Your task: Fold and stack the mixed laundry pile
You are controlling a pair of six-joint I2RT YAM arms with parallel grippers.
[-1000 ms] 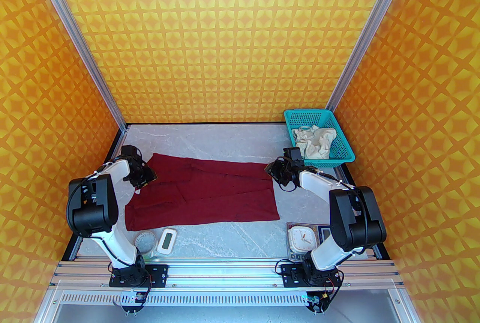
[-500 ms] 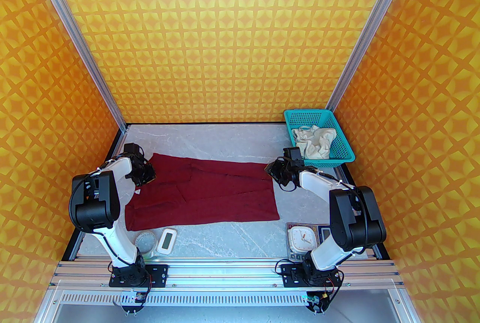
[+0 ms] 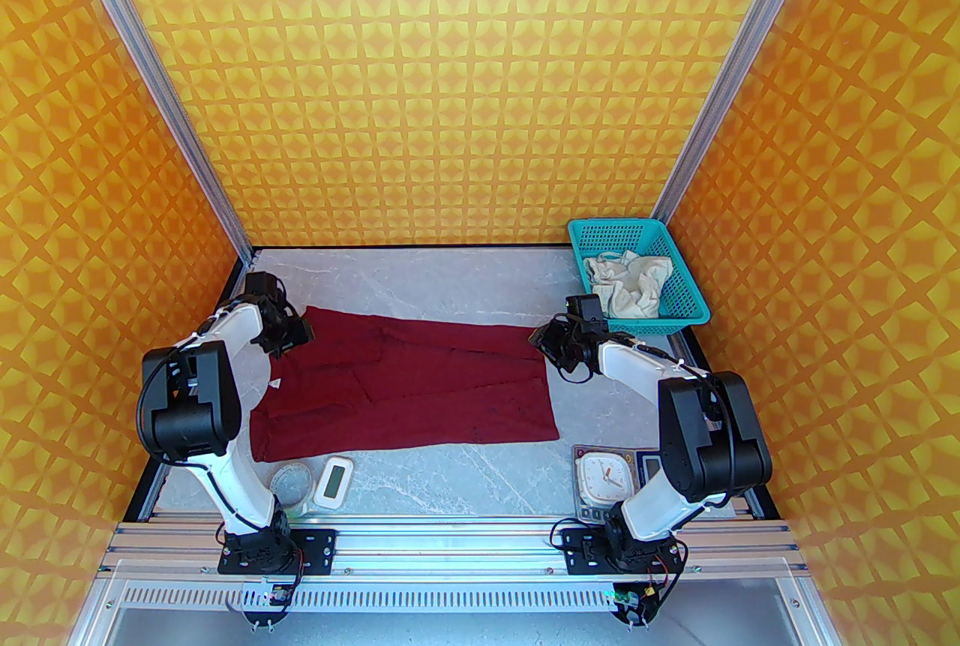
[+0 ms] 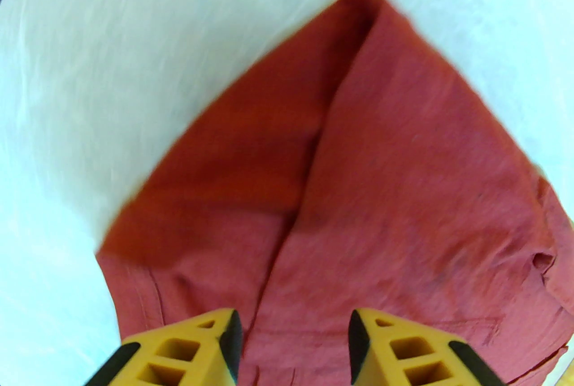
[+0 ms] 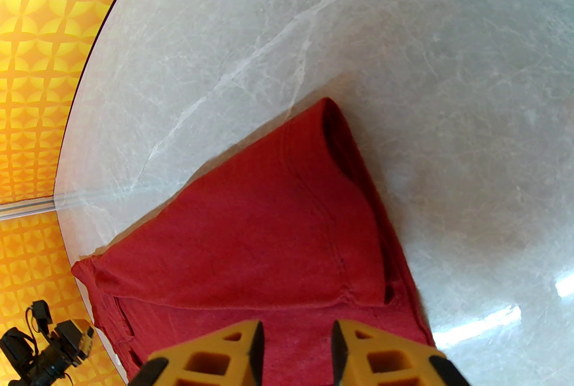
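Since it is to be folded first, the dark red short-sleeved shirt (image 3: pixel 405 380) has been spread flat on the grey marbled table (image 3: pixel 450 275), and its far corners are flanked by both arms. The left gripper (image 4: pixel 293 344) is held over the far left corner, jaws parted, nothing gripped. The right gripper (image 5: pixel 296 353) is poised likewise over the far right corner, presumably so that both corners can be pinched together. The crumpled cream-white shorts (image 3: pixel 626 286) are kept apart in the teal plastic mesh basket (image 3: pixel 694 305).

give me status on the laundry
Left gripper and right gripper open, over far corners of red shirt. Shirt flat on table, partly folded. White shorts crumpled in teal basket.
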